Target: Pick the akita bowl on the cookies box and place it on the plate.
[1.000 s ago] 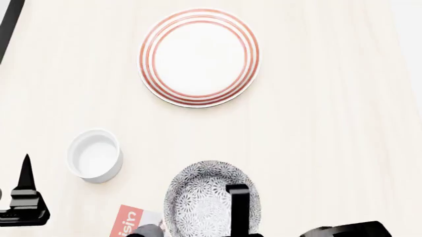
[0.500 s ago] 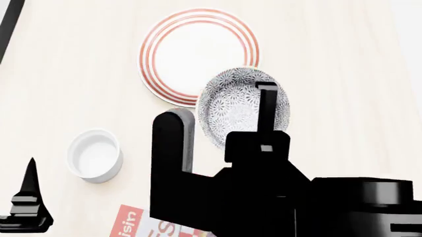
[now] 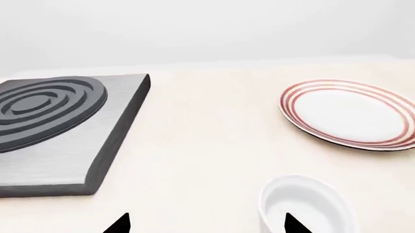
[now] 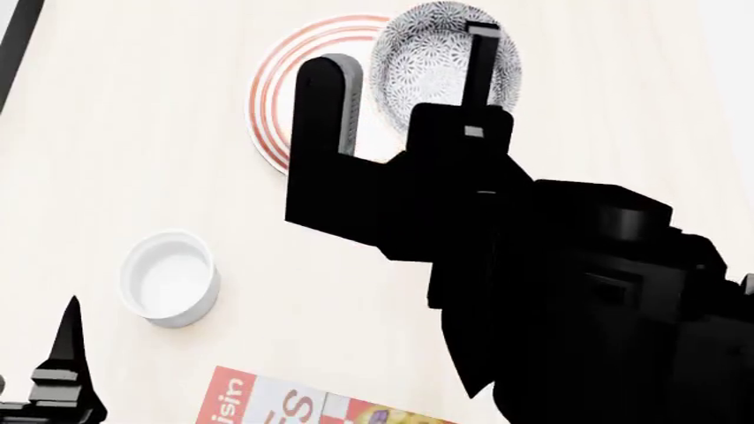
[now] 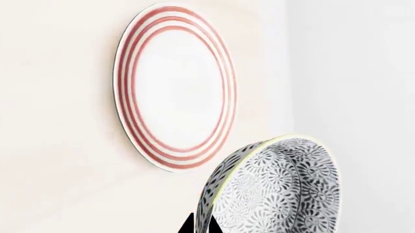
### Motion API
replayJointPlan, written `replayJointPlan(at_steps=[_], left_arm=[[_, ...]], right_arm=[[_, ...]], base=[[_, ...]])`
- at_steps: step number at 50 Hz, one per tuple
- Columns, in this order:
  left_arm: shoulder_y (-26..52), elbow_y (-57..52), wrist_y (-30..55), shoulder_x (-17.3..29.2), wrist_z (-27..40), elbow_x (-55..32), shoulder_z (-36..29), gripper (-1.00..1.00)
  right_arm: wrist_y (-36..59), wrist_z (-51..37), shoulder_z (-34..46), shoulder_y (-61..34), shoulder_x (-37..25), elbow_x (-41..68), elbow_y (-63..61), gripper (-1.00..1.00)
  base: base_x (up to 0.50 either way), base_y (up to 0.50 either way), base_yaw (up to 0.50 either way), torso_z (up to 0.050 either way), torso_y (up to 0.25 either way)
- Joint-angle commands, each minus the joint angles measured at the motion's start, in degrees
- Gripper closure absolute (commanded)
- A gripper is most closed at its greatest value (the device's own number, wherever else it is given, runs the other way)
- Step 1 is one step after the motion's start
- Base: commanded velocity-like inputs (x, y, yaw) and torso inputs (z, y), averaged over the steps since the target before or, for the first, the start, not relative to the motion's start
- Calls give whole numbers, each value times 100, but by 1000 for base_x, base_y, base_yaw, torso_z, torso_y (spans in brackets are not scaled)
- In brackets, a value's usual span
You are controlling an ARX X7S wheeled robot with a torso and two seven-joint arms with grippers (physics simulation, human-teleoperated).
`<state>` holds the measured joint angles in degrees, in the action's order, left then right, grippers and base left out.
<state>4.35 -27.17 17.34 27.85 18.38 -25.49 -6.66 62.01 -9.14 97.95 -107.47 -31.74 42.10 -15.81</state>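
The akita bowl, dark speckled outside and patterned inside, hangs over the right part of the red-ringed plate. My right gripper is shut on its rim, with one finger inside the bowl. In the right wrist view the two tips of the right gripper pinch the rim of the akita bowl, and the plate lies beyond. A corner of the cookies box shows at the near edge, with nothing on its visible part. My left gripper is open over bare table.
A small white cup stands left of centre, close to my left gripper; in the left wrist view the cup sits by one tip. A grey burner slab lies at the far left. The right arm hides much of the table's right side.
The right arm has lifted the akita bowl from the near edge by the cookies box and carried it away from me, to over the plate's right side. The left gripper barely moved.
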Motion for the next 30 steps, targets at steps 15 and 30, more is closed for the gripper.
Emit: replayJointPlan(at_steps=[15,30], left_arm=[[330,-240,369,109,-366,-424,-314,-100],[319,-216,365,154,-472,-453,-400,-100]], right_arm=[[-1720,193,192,722,1005,-1283,2574,100],[-2268,307,81,1012,1503,-1397,3452,100]], base=[[0,0,0,0,0],[0,0,0,0,1]])
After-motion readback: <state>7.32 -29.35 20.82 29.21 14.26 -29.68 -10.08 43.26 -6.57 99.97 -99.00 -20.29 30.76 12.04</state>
